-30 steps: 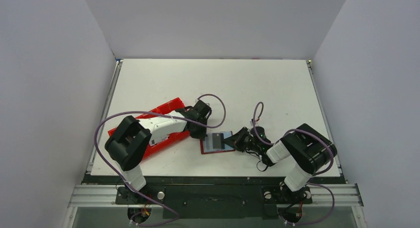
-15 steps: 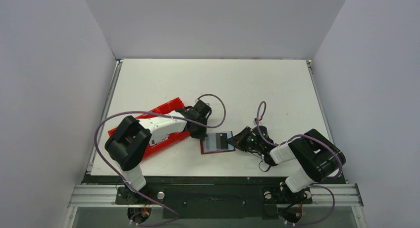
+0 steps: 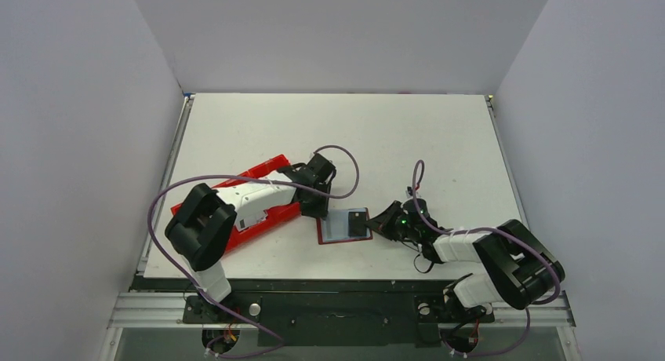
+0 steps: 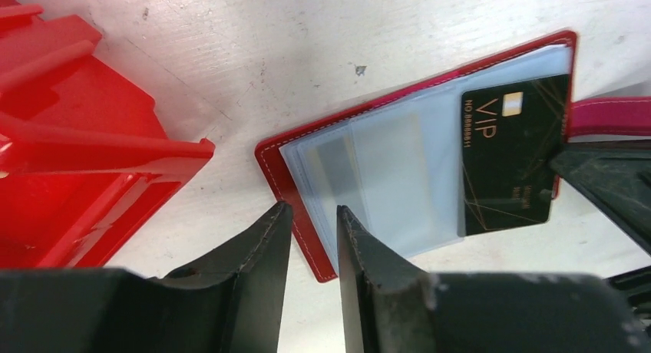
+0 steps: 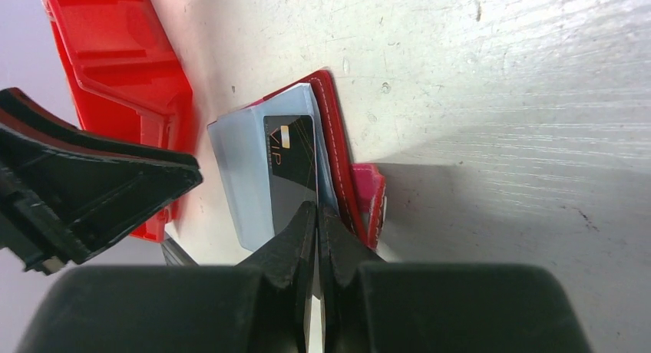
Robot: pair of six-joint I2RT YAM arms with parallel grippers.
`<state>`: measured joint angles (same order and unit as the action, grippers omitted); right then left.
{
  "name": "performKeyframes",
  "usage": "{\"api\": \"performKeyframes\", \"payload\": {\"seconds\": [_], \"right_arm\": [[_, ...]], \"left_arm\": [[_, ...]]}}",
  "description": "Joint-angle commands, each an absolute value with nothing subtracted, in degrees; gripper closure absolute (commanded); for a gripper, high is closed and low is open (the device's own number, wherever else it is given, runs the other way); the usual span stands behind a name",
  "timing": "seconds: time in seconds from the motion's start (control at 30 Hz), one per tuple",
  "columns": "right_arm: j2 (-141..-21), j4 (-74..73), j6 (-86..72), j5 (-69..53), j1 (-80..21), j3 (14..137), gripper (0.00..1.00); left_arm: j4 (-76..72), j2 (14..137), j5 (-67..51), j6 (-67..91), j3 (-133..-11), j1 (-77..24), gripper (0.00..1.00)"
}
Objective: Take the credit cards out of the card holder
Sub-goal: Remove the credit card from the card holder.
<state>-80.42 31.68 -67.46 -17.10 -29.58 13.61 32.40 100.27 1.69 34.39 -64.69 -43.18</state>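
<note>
The card holder (image 3: 336, 227) lies open on the table, dark red with pale blue-grey sleeves (image 4: 399, 176). A black credit card (image 4: 510, 157) with gold "VIP" lettering lies over its right part, next to the red strap tab (image 4: 610, 115). My right gripper (image 5: 316, 211) is shut on the near edge of that credit card (image 5: 292, 165); in the top view the right gripper (image 3: 376, 224) sits at the holder's right. My left gripper (image 4: 313, 215) stands narrowly open over the holder's left edge (image 4: 280, 173). A faint grey card (image 4: 334, 157) shows through one sleeve.
A bright red compartment tray (image 3: 243, 208) stands just left of the holder, under the left arm; its wall (image 4: 92, 150) is close to my left fingers. Purple cables loop above both arms. White walls enclose the table.
My left gripper's jaws have parted a little. The right arm has drawn back to the right, and the black card has slid further out of the sleeve.
</note>
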Motion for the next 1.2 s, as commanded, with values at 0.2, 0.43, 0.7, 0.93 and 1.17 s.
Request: {"api": "performKeyframes", "payload": {"seconds": [0.2,0.43,0.7,0.93,1.17], "right_arm": [[-75.87,28.04,-65.74,-16.17,-28.64,15.80,1.00],[-71.70,24.56,-65.23,-16.71,-27.50,16.98,1.00],[-67.76,24.19,-67.27,-18.80,-26.20,17.45,1.00],[-63.95,21.81,-68.16,-20.21,-25.34,19.56,1.00],[-62.09,23.12,-71.15,-22.26,-24.56,21.11,1.00]], "left_arm": [[34.56,93.96,-3.16,33.58,-71.05,-42.87,0.60],[30.86,93.77,-10.56,35.51,-70.82,-41.97,0.57],[24.34,94.39,-19.62,39.52,-68.24,-40.24,0.56],[16.58,94.87,-26.28,44.46,-64.90,-38.43,0.48],[8.88,94.49,-32.17,49.07,-62.13,-37.07,0.40]]}}
